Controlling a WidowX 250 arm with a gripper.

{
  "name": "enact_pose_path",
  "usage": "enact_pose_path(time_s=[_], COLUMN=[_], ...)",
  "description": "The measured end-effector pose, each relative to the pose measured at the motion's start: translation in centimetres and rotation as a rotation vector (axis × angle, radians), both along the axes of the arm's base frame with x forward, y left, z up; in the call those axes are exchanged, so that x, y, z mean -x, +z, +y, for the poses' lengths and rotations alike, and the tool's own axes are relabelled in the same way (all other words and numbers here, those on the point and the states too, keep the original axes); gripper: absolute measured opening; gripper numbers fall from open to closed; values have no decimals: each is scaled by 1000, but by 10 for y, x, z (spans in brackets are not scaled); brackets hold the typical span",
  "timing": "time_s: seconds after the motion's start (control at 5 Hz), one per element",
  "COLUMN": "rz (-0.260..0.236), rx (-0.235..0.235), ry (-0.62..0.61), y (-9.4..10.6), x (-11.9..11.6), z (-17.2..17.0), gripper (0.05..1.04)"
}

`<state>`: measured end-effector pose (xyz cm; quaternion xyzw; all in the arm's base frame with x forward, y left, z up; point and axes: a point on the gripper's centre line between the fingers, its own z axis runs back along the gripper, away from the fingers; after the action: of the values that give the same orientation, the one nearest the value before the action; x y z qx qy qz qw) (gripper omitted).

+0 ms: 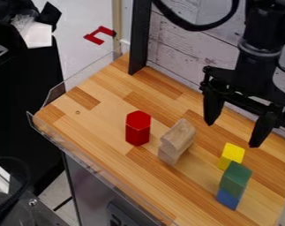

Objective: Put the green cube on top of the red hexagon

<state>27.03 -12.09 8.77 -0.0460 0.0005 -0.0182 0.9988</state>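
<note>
The black gripper (pixel 234 132) hangs at the upper right over the back of the table, its two fingers spread wide with nothing between them. Below it, the green cube (pixel 236 176) rests on a blue block (pixel 229 199) near the table's right side. A red hexagon (pixel 138 128) stands upright left of the table's middle, well to the left of the gripper, with nothing on its top face.
A wooden block piece (pixel 177 140) stands between the red hexagon and the green cube. Just behind the green cube is a yellow block (pixel 231 156). A clear low barrier (pixel 103 175) edges the wooden table; a black post (pixel 139 37) rises at the back.
</note>
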Motion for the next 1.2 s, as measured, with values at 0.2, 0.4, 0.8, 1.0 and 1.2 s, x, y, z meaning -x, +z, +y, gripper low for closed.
enact_pose_path(time_s=[0.2, 0.4, 0.8, 1.0, 1.2], rz=[29, 8, 26, 20, 59], rx=[-11, -26, 24, 25, 19], ry=[0, 7, 9, 9, 16], y=[-8, -11, -22, -25, -36], x=[3, 0, 8, 8, 12], z=[1, 2, -6, -11, -15], gripper=[1001, 1001, 1001, 1001, 1001])
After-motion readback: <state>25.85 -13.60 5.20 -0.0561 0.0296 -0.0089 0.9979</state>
